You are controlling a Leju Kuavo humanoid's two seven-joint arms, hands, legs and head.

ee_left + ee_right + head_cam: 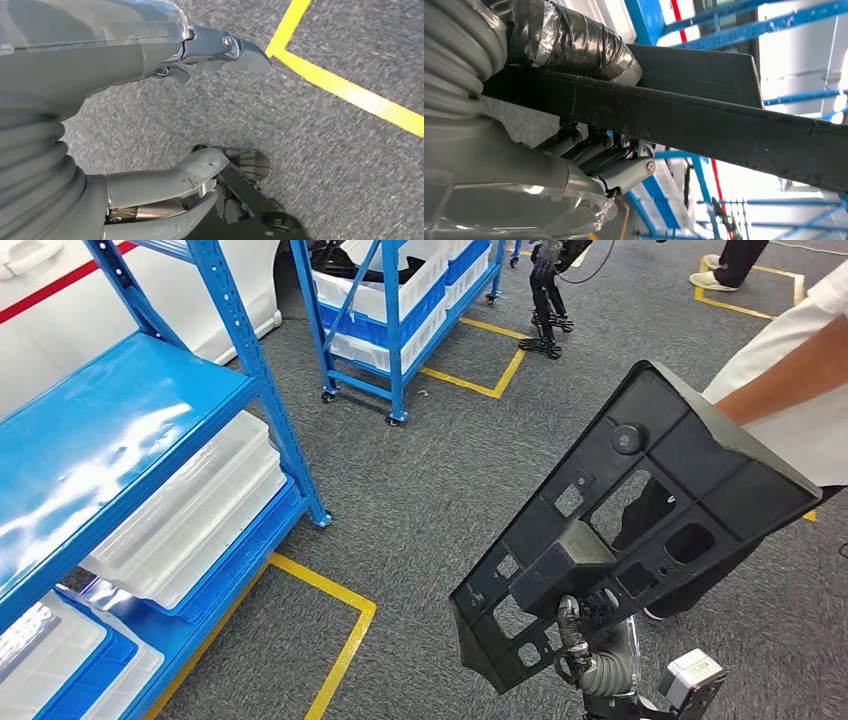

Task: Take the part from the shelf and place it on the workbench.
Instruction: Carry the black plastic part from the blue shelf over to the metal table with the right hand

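The part (pixel 640 520) is a large black plastic panel with several cut-outs, held up tilted above the grey carpet at the lower right of the head view. My right hand (pixel 590 655) grips it from below at its lower edge. In the right wrist view the taped thumb and the darker fingers of my right hand (pixel 589 150) clamp the panel's edge (pixel 724 125) from both sides. My left hand (pixel 90 75) hangs over the carpet with its fingers apart and holds nothing.
A blue shelf (pixel 110 430) with clear plastic bins (pixel 190 520) stands at my left. A second blue rack on castors (pixel 390 310) is further back. Yellow tape (pixel 340 640) marks the floor. A person in a white sleeve (pixel 790 370) stands close behind the part on the right.
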